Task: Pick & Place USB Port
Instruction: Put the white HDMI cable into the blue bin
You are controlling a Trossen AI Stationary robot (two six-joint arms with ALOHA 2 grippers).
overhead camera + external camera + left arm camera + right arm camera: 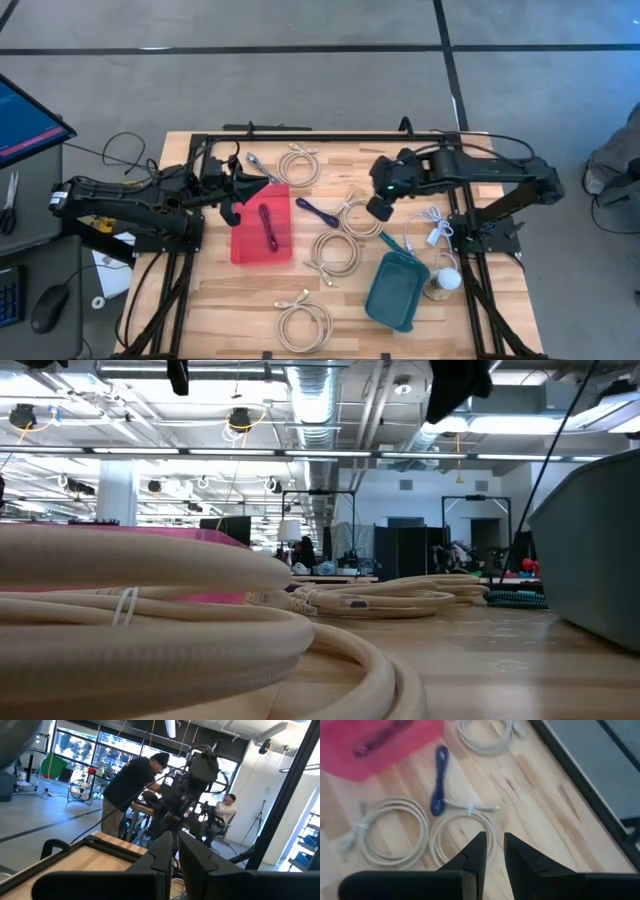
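Note:
A dark blue USB piece [316, 211] [439, 780] lies flat on the wooden table between the red tray [248, 248] and two beige cable coils. A maroon piece of the same kind [268, 226] lies inside the tray. My right gripper [379, 209] [494, 851] hangs slightly open above the coil [462, 837] to the right of the blue piece, tilted downward, with nothing between its fingers. My left gripper [262, 184] [175, 852] is shut and empty, held about level above the tray's far left corner, pointing toward the right arm [192, 775].
Beige cable coils lie at the far edge [298, 163], at mid-table [335, 252] [360, 215] and at the near edge [303, 322] [150, 590]. A teal bin [398, 290] and a white charger [435, 232] sit at the right. People stand in the room beyond.

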